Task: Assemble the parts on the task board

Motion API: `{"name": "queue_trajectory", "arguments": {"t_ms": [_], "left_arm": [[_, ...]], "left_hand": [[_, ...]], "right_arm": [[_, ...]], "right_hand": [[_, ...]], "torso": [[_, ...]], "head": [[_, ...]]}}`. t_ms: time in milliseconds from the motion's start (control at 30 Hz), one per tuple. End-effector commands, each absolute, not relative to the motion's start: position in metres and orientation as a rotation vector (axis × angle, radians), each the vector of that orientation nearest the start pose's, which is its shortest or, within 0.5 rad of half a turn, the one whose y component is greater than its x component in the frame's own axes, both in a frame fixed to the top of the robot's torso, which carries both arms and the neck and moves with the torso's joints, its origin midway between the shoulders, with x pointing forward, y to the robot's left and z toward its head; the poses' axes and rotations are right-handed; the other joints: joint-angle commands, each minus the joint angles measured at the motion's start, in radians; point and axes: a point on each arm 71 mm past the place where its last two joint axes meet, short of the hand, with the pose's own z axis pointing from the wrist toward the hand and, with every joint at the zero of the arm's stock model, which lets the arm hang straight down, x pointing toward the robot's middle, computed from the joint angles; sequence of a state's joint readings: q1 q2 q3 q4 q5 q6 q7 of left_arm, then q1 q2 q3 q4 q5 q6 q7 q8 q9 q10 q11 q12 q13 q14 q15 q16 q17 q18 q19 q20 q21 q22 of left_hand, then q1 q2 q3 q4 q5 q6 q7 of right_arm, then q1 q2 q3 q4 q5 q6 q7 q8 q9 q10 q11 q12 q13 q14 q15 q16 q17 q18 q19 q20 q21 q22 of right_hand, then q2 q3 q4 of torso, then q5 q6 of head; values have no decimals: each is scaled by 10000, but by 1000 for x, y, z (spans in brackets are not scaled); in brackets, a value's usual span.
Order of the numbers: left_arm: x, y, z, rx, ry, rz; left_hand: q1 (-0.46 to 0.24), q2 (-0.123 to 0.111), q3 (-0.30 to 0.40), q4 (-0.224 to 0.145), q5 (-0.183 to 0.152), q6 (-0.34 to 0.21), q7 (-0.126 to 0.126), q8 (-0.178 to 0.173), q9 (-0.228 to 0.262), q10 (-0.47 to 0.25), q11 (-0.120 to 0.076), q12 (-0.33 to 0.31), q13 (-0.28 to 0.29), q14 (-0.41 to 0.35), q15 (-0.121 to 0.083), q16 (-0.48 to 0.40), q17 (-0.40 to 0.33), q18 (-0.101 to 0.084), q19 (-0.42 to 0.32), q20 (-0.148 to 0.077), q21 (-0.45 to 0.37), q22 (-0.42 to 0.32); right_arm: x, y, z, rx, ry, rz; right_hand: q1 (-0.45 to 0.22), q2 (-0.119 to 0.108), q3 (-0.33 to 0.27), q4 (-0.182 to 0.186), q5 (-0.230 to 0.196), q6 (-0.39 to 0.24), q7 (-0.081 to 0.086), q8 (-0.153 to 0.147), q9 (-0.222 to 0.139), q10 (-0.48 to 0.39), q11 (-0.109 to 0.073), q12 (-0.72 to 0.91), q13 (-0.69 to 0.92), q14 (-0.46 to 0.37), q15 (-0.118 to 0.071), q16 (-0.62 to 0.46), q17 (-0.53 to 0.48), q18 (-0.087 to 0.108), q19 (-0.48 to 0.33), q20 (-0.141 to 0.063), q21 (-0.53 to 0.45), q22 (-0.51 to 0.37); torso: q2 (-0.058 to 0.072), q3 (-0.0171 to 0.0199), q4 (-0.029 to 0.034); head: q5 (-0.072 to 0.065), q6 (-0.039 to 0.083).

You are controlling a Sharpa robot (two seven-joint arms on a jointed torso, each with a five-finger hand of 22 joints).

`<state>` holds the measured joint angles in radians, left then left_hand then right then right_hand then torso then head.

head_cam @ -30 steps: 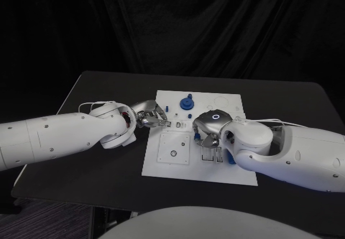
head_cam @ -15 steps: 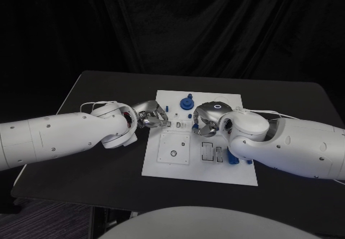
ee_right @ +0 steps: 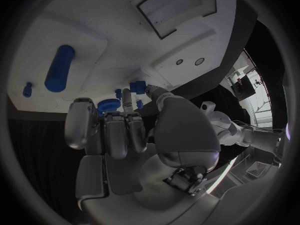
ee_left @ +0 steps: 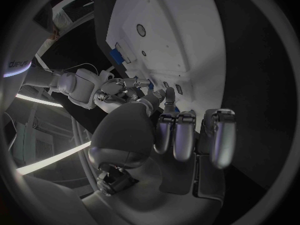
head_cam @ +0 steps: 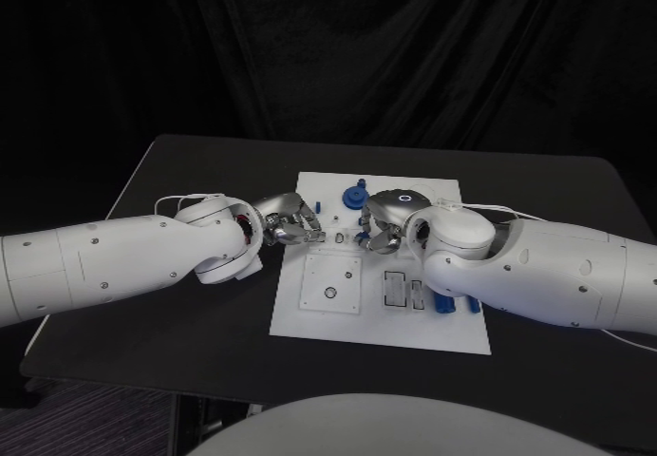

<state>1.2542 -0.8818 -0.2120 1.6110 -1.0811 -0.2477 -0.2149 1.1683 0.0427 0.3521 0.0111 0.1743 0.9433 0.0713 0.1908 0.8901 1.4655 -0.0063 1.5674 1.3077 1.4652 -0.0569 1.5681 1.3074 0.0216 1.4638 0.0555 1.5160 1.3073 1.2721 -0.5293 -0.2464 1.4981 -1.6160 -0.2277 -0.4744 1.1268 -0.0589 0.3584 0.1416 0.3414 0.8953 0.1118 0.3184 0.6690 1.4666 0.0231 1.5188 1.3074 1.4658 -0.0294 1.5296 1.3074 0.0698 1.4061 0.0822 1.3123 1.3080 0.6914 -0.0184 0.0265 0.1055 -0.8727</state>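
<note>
The white task board (head_cam: pixel 312 318) lies mid-table. My left hand (head_cam: pixel 290 226) hovers at its left edge with fingers (ee_left: pixel 187 135) curled in and nothing plainly in them. My right hand (head_cam: pixel 384 228) is over the board's upper middle, just below the blue gear (head_cam: pixel 356 197). Its fingers (ee_right: pixel 115 127) are curled too. A small blue piece (ee_right: pixel 137 86) sits right at its thumb and fingertip, but I cannot tell whether it is held. A blue cylinder (ee_right: pixel 59 67) lies on the board, and more blue parts (head_cam: pixel 441 302) rest by the right arm.
Two empty rectangular slots (head_cam: pixel 396 288) and a square plate (head_cam: pixel 330 283) with holes sit in the board's lower half. Small blue pegs (head_cam: pixel 318 202) stand near the top left. Both white forearms (head_cam: pixel 123 256) cross the black table (head_cam: pixel 178 171) beside the board.
My right hand has moved up the board, from over the rectangular slots to just below the blue gear, uncovering the slots and the blue parts. The left hand has stayed put.
</note>
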Motion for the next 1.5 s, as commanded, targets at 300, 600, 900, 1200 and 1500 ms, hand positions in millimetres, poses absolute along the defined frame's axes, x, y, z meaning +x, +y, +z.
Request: {"name": "queue_trajectory", "arguments": {"t_ms": [300, 600, 900, 1200, 1500], "left_arm": [[451, 202, -232, -1536, 20306, -7049], [451, 205, -233, -1583, 20334, -7001], [450, 208, -234, -1656, 20336, -6935], [449, 210, -234, -1723, 20358, -6864], [449, 210, -235, -1722, 20414, -6832]], "left_hand": [[-66, 31, 3, 54, 60, -23, 1, 17, 11, 1053, 72, 34, 2631, 1056, 70, 27, 2634, 91, 173, 80, -59, 1616], [-66, 31, 3, 54, 60, -23, 1, 17, 11, 1053, 72, 34, 2631, 1056, 70, 27, 2634, 91, 173, 80, -59, 1616], [-76, 30, 1, 59, 59, -25, 2, 16, 13, 1053, 73, 34, 2631, 1056, 71, 27, 2634, 95, 161, 81, -69, 1603], [-74, 28, 2, 56, 58, -27, 0, 15, 14, 1053, 73, 34, 2631, 1056, 71, 27, 2634, 93, 166, 81, -66, 1610], [-55, 28, 17, 34, 55, -33, -7, 13, 18, 1053, 69, 34, 2631, 1056, 70, 27, 2634, 94, 161, 81, -71, 1606]], "right_arm": [[462, -70, -227, -3617, 18020, 4040], [461, -77, -223, -3282, 17377, 4708], [455, -87, -211, -3404, 15947, 6435], [440, -99, -213, -4535, 16644, 6948], [438, -101, -219, -5048, 17337, 6768]], "right_hand": [[-1373, -10, -1256, 1119, -2570, 66, -110, -182, -34, 111, 93, -77, 1673, 606, 58, -62, 1921, 7, -123, 57, -146, 1694], [-2464, 261, -2231, 1494, -2930, -160, -31, -422, -152, 68, 160, -100, 1655, 586, 105, -70, 1906, 34, -217, 80, -284, 1656], [-225, 269, -1870, 561, -825, -819, 166, -1089, -755, -44, 298, -152, 1590, 573, 243, -54, 1920, 23, -222, 221, -254, 1672], [1552, 53, -1048, -302, 148, -1660, -54, -2369, -2164, -369, -26, -402, 1323, 461, 1, -132, 1813, 47, -339, 22, -373, 1650], [2144, -312, 113, -911, 34, -1378, -194, -2473, -2761, -128, -156, -284, 1510, 684, -126, 71, 2109, -63, -17, -106, 98, 1801]], "torso": [[-23, 15, -1], [-21, 21, -21], [-20, 26, -47], [-26, 27, -42], [-16, 14, -7]], "head": [[-22, 1], [46, 1], [132, 1], [106, 1], [20, 1]]}}
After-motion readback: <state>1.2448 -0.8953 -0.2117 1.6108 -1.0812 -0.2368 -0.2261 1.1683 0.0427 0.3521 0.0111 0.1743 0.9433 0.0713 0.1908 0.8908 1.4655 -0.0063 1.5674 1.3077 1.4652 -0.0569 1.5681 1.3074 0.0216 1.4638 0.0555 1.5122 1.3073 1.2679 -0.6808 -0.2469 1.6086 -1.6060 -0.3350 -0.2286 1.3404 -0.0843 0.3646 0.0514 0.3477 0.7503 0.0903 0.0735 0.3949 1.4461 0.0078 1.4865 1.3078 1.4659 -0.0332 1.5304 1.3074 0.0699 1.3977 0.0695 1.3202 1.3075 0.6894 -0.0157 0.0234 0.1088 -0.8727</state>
